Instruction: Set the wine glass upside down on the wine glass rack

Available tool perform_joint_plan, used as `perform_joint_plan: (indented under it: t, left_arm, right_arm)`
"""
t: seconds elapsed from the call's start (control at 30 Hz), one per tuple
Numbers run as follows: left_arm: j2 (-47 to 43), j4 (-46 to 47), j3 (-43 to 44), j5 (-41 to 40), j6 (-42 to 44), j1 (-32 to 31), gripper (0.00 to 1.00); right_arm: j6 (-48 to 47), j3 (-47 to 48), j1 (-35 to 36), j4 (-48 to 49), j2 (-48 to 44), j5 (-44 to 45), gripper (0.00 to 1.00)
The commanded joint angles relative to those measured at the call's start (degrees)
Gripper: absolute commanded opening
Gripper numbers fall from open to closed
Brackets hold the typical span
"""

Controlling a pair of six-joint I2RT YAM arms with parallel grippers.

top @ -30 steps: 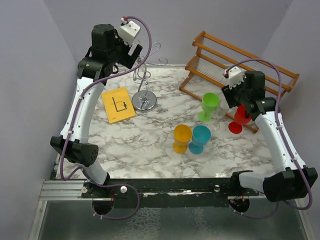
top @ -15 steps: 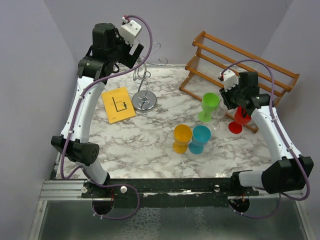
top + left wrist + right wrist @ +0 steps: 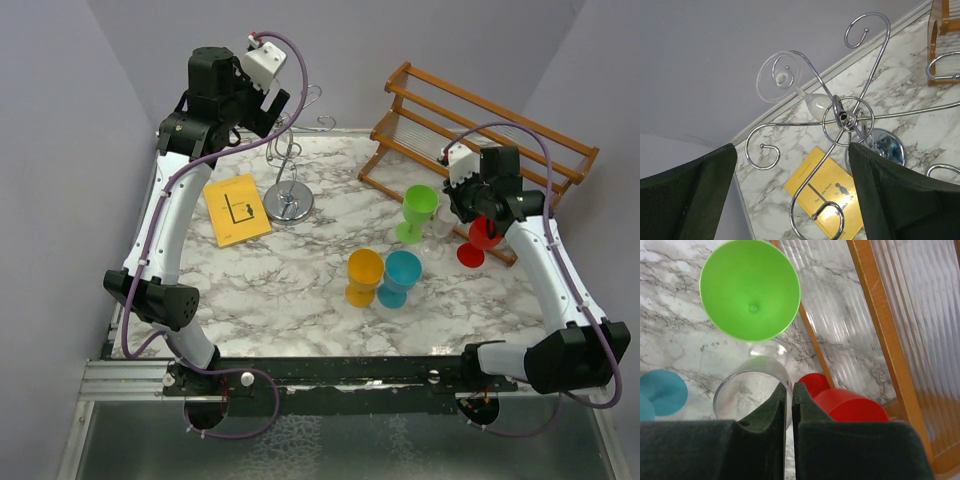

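Observation:
The chrome wine glass rack (image 3: 290, 165) stands at the back left on its disc base. In the left wrist view I look down on its hub (image 3: 842, 117) and scroll arms. A clear wine glass (image 3: 816, 103) hangs upside down from one arm, its foot (image 3: 780, 76) caught in the curl. My left gripper (image 3: 791, 147) is open and empty above the rack. My right gripper (image 3: 789, 386) is shut on the rim of a second clear wine glass (image 3: 747, 390), which stands upright between a green glass (image 3: 750, 290) and a red glass (image 3: 850, 405).
A yellow book (image 3: 236, 209) lies left of the rack base. The green (image 3: 418, 212), red (image 3: 483, 238), orange (image 3: 364, 275) and blue (image 3: 402, 275) glasses stand at centre right. A brown wooden slatted rack (image 3: 480, 135) stands at the back right, just behind the red glass.
My right wrist has dropped slightly over the clear glass. My left gripper has stayed still above the chrome rack.

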Motion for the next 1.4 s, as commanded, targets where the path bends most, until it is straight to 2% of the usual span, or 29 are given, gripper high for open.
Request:
perform_joint_plan:
  t: [0.0, 0.13, 0.33, 0.5, 0.77, 1.07, 1.37]
  left_arm:
    - [0.2, 0.3, 1.5, -0.9, 1.0, -0.4, 0.97]
    - [0.2, 0.7, 1.0, -0.9, 1.3, -0.4, 0.97]
    - [-1.0, 1.8, -0.8, -0.7, 1.8, -0.4, 0.98]
    - [-2.2, 2.5, -2.1, 0.2, 1.6, -0.4, 0.98]
    - [-3.7, 4.4, -4.0, 2.3, -0.7, -0.4, 0.98]
    - [-5.4, 7.7, -5.6, 15.8, -13.7, -0.4, 0.98]
    - [-3.5, 13.3, -2.5, 27.3, -30.3, -0.4, 0.92]
  right_arm:
    - [-3.3, -1.1, -0.2, -4.1, -5.0, 0.4, 0.02]
    - [-5.1, -2.0, -0.2, -6.4, -7.7, -3.6, 0.02]
    - [-5.9, 0.5, -0.2, -8.5, -6.8, -11.9, 0.02]
    - [-5.7, 5.0, -0.2, -10.4, -4.1, -19.5, 0.02]
    - [-2.2, 13.5, -0.2, -7.0, 0.0, -27.9, 0.02]
    - [7.5, 26.0, -0.2, 0.7, 6.3, -40.4, 0.02]
    - [23.0, 34.2, -0.2, 15.0, 8.3, -35.0, 0.02]
